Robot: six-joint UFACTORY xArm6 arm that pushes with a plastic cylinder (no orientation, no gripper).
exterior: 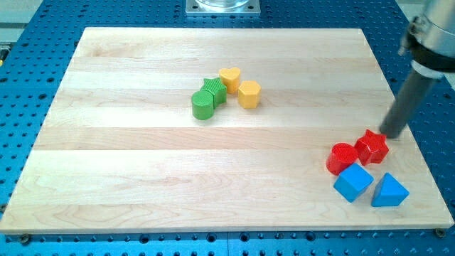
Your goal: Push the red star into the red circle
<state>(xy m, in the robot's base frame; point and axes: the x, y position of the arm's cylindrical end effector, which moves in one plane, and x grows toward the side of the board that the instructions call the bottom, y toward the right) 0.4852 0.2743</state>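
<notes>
Far to the left of my tip and a little toward the view's top sits a tight cluster: a green cylinder (202,106) touching a green star (214,90), then a yellow heart (229,77) and a yellow hexagon (249,94). They are well apart from the work and at no risk.

Just left of and below my tip lies the red circle (342,158), with the red star (372,147) touching its right side. Directly beneath them, a blue cube (353,182) sits close under the circle, and a blue triangular block (389,190) lies beside it to the right.

My tip (392,135) rests just right of and slightly above the star, very near its upper right point. There is no claw here, only a plain rod, so nothing is clenched or released.

The two red blocks appear to be already in contact, so a further shove risks driving the pair down-left into the blue cube, or glancing off a star point and spinning the star away from the circle.
</notes>
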